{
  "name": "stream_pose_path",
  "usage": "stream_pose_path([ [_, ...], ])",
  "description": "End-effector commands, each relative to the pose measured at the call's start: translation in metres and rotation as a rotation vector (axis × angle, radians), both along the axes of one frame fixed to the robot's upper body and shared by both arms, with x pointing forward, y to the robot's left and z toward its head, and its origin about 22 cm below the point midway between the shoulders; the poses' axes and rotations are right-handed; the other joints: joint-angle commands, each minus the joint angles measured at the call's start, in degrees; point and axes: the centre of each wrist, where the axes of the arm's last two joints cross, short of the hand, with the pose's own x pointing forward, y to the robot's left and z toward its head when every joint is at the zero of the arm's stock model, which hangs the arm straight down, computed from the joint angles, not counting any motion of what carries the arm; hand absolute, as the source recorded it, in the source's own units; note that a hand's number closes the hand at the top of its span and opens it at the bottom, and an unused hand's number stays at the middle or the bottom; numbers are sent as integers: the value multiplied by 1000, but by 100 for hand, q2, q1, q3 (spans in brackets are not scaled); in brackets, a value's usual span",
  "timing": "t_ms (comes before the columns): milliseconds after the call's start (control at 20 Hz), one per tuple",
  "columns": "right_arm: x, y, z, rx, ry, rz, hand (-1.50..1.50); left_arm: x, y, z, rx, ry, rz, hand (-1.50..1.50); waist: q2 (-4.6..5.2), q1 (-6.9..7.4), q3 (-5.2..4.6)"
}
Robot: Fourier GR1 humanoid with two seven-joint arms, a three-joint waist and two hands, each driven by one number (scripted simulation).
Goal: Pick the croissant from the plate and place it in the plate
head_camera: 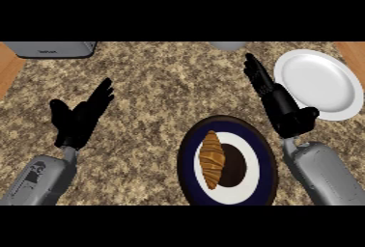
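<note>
Croissant (212, 159) lies on the dark-rimmed plate (262, 164), on the left part of its white ring, with its long axis running away from me. Nothing touches it, so I judge that the pick is not yet begun. This plate stands close to the lower edge of the bench (149, 96), between my two forearms, which makes it easy to reach from either side.

The right robot hand (279, 103) is stretched out flat with straight fingers and holds nothing. It sits in the gap between the dark-rimmed plate and the white plate (321, 84), and its fingertips point away from me. The white plate is bare and waits at the far right, so I take it as the goal. The right robot hand is beside the croissant's plate, not above it, so I must bring it left and down before the fingers can close.

The left robot hand (80, 118) is also wide, fingers relaxed and raised, resting well apart from both plates on the left. I leave it there so it does not disturb the work.

At the far edge I see a grey appliance (53, 49) and part of a grey round thing (228, 46); both are away from the path.
</note>
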Motion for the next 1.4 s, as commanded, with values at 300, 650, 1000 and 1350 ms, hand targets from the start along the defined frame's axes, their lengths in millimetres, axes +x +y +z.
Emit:
stream_pose_path([
  [300,5,-12,-46,-373,56,-385,150,-21,30,-21,82,-71,99,0,-77,142,-257],
  [650,-50,122,-76,67,-62,-802,-150,-43,53,-42,49,-100,130,0,-34,208,-3],
  [1000,-99,141,-110,-25,-105,-879,-150,-49,53,-51,64,-98,161,0,-73,-52,-18],
  [1350,-127,118,-149,-267,156,-814,-150,-63,62,-57,82,-79,189,0,-91,-170,-42],
])
